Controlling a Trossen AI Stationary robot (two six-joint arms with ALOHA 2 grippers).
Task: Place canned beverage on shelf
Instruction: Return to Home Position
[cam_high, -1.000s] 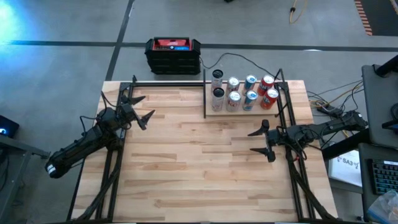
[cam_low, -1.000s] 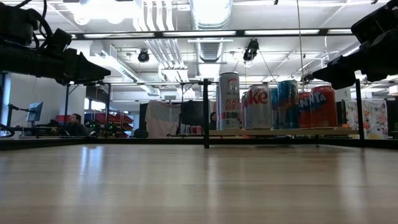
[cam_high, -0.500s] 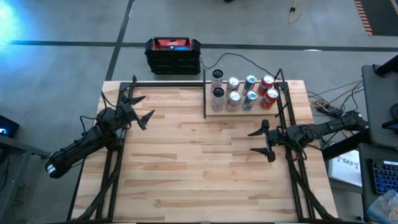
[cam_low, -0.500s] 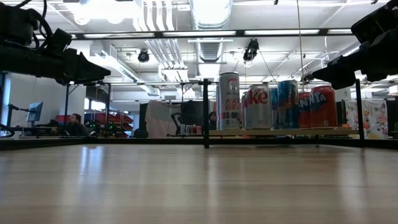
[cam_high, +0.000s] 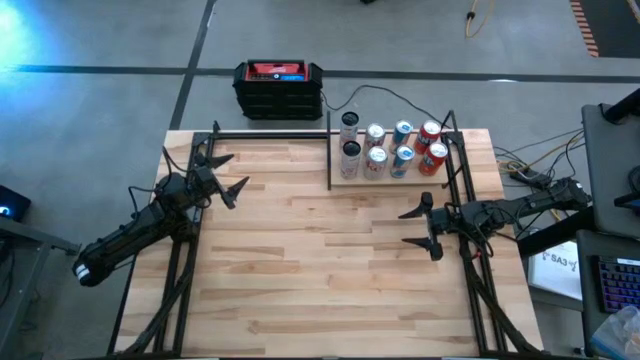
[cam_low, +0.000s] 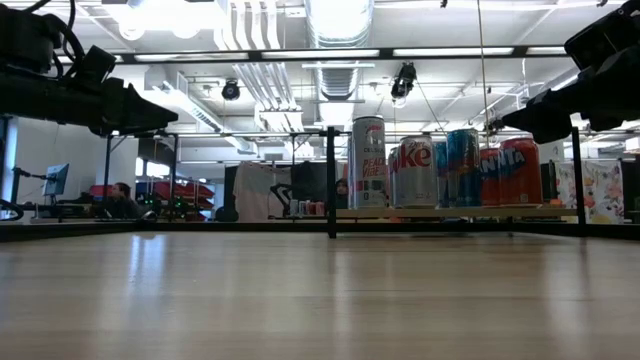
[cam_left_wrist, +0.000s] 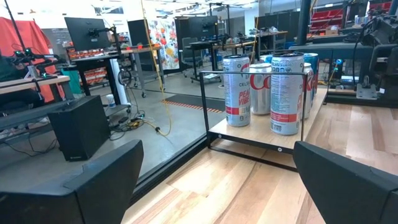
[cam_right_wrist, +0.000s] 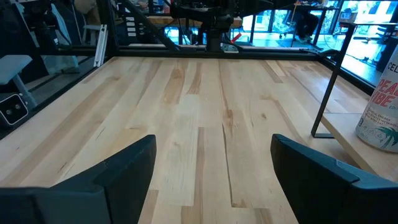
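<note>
Evidently near the end: cans shelved, both arms clear and holding nothing.

Eight cans (cam_high: 377, 157) stand upright on the shelf (cam_high: 395, 179) at the table's (cam_high: 300, 270) far right corner, in two rows of four, like kinds paired front to back. No can shows on the bare tabletop. The left gripper (cam_high: 240, 170) hangs over the left edge, fingers spread and nothing between them. The right gripper (cam_high: 402, 228) is at the right edge, just in front of the shelf, likewise spread and bare. My read is that placing is finished and only settling the arms at rest is left, if that. The surface is pale butcher-block in a black rod frame. A black case (cam_high: 278, 88) with a red top sits on the concrete floor behind it. Beyond is an open workshop with ceiling ducts, strip lights and desks with monitors, and a person (cam_low: 122, 200) seated far off.
</note>
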